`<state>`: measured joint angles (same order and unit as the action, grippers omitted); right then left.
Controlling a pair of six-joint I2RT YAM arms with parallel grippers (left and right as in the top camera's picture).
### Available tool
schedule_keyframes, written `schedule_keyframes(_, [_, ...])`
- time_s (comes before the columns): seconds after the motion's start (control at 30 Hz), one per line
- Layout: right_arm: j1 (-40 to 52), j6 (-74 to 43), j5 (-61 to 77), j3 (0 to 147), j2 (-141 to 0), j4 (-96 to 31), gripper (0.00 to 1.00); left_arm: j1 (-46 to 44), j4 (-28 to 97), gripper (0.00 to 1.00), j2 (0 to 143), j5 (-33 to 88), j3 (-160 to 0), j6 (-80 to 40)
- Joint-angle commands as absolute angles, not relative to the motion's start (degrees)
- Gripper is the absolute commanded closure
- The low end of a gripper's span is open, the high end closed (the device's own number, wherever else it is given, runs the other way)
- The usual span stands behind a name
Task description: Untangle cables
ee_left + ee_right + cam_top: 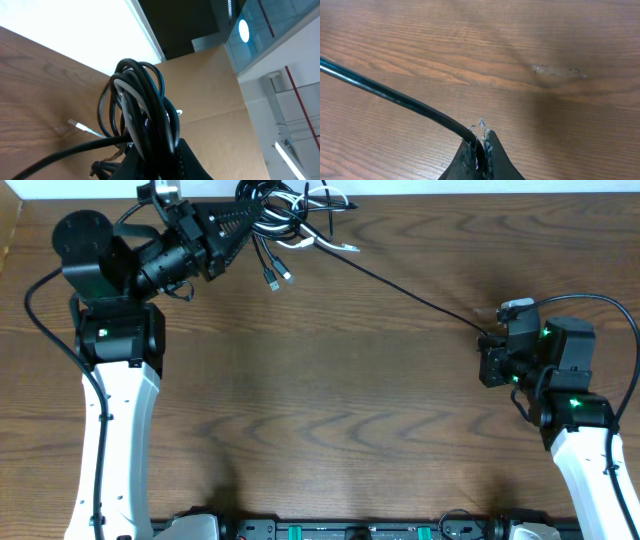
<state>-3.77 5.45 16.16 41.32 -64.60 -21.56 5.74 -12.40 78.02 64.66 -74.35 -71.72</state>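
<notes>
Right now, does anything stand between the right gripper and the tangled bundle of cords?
Nothing visible does. The thin black cord runs from the shut right gripper over the brown wooden table to the tangled bundle of black and white cords held by the left gripper.

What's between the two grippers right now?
Overhead view: one black cable runs from the bundle in the left gripper to the right gripper; beneath it, only table.

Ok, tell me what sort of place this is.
Probably a robotics lab: a left robot arm and right arm at a wooden table, tangled cables, what looks like a glass partition beyond.
</notes>
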Motion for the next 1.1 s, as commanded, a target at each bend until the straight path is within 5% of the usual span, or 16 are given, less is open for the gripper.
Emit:
schedule_keyframes(0.0, [-7.6, 5.0, 4.0, 40.0, -65.6, -23.4, 0.99, 10.0, -14.7, 0.93, 76.2, 57.4, -76.0, -70.8])
schedule_keyframes(0.3, [-7.6, 5.0, 14.6, 40.0, -65.6, -19.8, 0.96, 10.0, -14.7, 0.93, 76.2, 57.5, -76.0, -70.6])
schedule_keyframes(0.4, [-7.6, 5.0, 23.3, 40.0, -65.6, -18.3, 0.8, 9.9, -14.7, 0.92, 76.2, 57.6, -76.0, -70.5])
schedule_keyframes(0.5, [-7.5, 5.1, 32.9, 40.0, -65.6, -16.4, 0.53, 9.9, -14.7, 0.93, 76.2, 58.9, -76.0, -68.8])
schedule_keyframes(0.6, [-7.4, 7.4, 42.8, 40.0, -65.6, -14.5, 0.41, 9.9, -14.7, 0.92, 76.2, 60.7, -76.0, -67.9])
schedule_keyframes(0.8, [-7.2, 8.9, 60.7, 40.0, -65.6, -7.8, 0.27, 8.5, -14.7, 0.93, 76.2, 61.0, -76.0, -68.0])
schedule_keyframes(1.07, [-2.5, 8.9, 64.2, 40.0, -65.6, -2.8, 0.25, 3.1, -14.7, 0.93, 76.2, 58.9, -76.0, -68.0])
